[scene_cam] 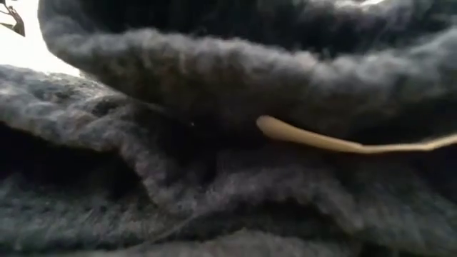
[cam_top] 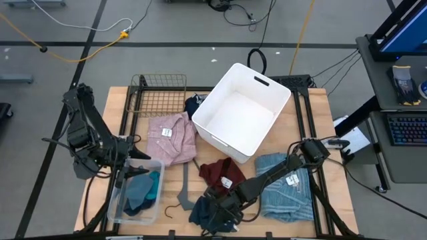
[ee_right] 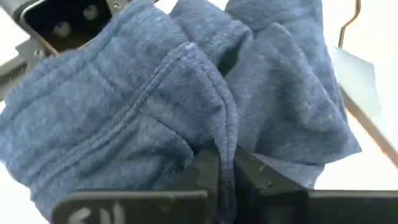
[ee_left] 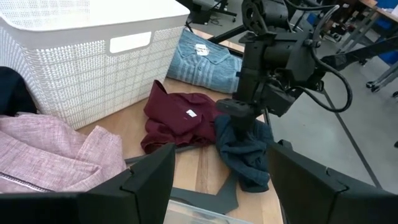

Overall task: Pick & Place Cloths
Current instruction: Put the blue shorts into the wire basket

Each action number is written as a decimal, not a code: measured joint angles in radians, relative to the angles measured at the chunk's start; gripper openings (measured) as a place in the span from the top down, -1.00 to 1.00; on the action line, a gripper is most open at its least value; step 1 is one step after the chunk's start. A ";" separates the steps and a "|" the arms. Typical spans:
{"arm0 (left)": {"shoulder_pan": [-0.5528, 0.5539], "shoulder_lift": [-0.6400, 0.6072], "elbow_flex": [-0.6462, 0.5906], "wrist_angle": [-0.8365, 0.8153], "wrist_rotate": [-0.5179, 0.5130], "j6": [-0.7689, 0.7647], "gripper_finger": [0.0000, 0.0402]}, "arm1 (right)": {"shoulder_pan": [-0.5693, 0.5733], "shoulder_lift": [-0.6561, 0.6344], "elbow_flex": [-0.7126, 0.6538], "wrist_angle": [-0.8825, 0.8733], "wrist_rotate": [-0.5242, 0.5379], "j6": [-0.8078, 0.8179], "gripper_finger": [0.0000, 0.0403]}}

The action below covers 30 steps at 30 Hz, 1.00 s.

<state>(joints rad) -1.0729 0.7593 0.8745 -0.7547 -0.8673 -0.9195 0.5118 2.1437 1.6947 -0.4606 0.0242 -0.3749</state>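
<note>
Dark navy knit, soft and bunched: the navy cloth [cam_top: 203, 212] lies at the near edge of the table, just beside the foot of the grey hanger [cam_top: 183, 187] and touching the lower edge of the maroon cloth [cam_top: 220, 175]. The right gripper [ee_right: 217, 171] is down on it with its fingers closed together, a fold of the fabric pinched between them. From the left wrist view the cloth [ee_left: 245, 149] hangs in a loose heap below that gripper, most of it resting on the wood.

Judgement: the step in hand is the pick of this piece. The pinch looks narrow, taken on one ridge of the fabric, so the lift should go straight up and unhurried until the trailing folds clear the hanger and the maroon piece, which could be dragged along. Only then carry it across.

Elsewhere, the light-blue cloth [cam_top: 287, 190] lies flat near the right arm's forearm, the pink cloth [cam_top: 172, 137] beside the white bin [cam_top: 267, 100], which appears empty. A teal cloth [cam_top: 143, 190] sits in a clear tub [cam_top: 120, 217]. The left gripper [cam_top: 123, 163] waits beside that tub, fingers apart, holding nothing.
</note>
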 joint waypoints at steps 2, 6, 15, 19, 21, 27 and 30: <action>0.000 0.000 0.000 0.000 0.000 0.000 -0.27 | -0.003 -0.002 0.000 -0.001 0.000 0.052 0.94; 0.000 0.000 0.000 0.000 0.000 -0.002 -0.27 | -0.013 -0.022 0.000 0.011 -0.001 0.152 0.96; 0.000 0.000 0.000 0.002 0.000 -0.008 -0.27 | -0.023 -0.099 -0.001 0.108 -0.001 0.306 0.99; 0.000 0.000 0.000 0.004 0.001 -0.010 -0.27 | -0.030 -0.134 -0.001 0.169 -0.002 0.358 0.99; 0.000 0.000 0.000 0.005 0.002 -0.010 -0.27 | -0.035 -0.151 -0.001 0.210 -0.002 0.373 0.99; 0.000 0.000 0.000 0.007 0.004 -0.037 -0.27 | -0.043 -0.216 -0.001 0.320 0.001 0.406 1.00; 0.000 0.000 0.000 0.012 0.005 -0.051 -0.27 | -0.051 -0.247 -0.001 0.389 0.002 0.416 1.00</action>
<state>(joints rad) -1.0729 0.7593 0.8745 -0.7425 -0.8627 -0.9710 0.4609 1.8963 1.6939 -0.0721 0.0263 0.0410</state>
